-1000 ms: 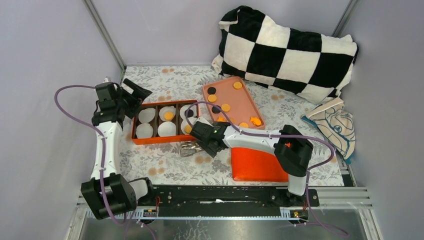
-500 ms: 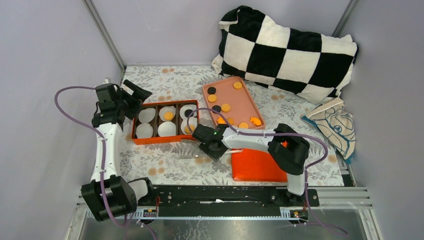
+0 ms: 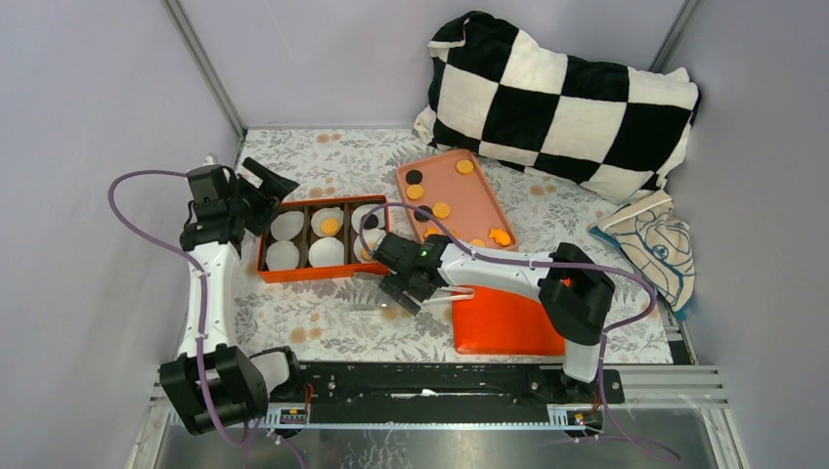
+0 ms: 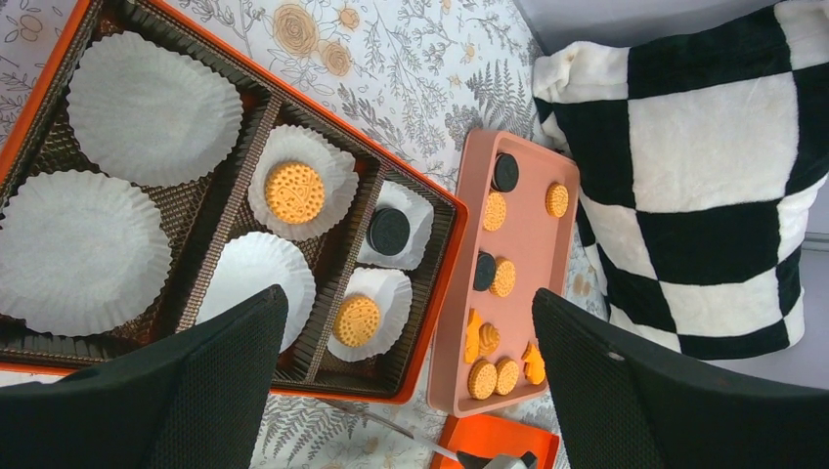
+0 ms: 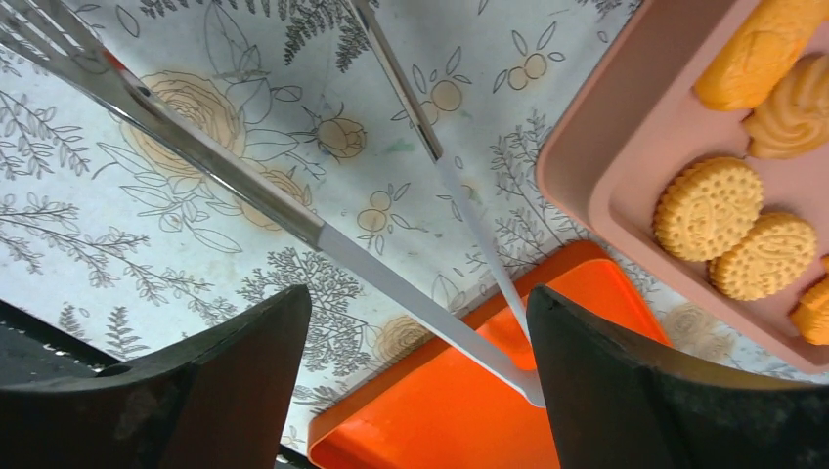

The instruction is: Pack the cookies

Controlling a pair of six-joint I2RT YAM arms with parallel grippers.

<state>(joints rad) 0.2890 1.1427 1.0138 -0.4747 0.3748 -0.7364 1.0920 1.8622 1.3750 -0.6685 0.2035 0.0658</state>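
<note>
A floral-clothed table [image 3: 323,322] carries a checkered pillow [image 3: 567,98] at the far right and an orange lid [image 3: 503,322] near the right arm's base. An orange compartment box [image 3: 308,275] lined with white paper liners [image 4: 152,107] stands just beside a pink tray [image 3: 469,195]. The left end effector [image 4: 406,303] hangs spread wide over the box. The right end effector [image 5: 415,293], also spread, straddles metal tongs [image 5: 225,166] lying on the table without touching them. Most cookies [image 4: 503,277] lie on the tray; two orange and one black sit in liners in the box.
</note>
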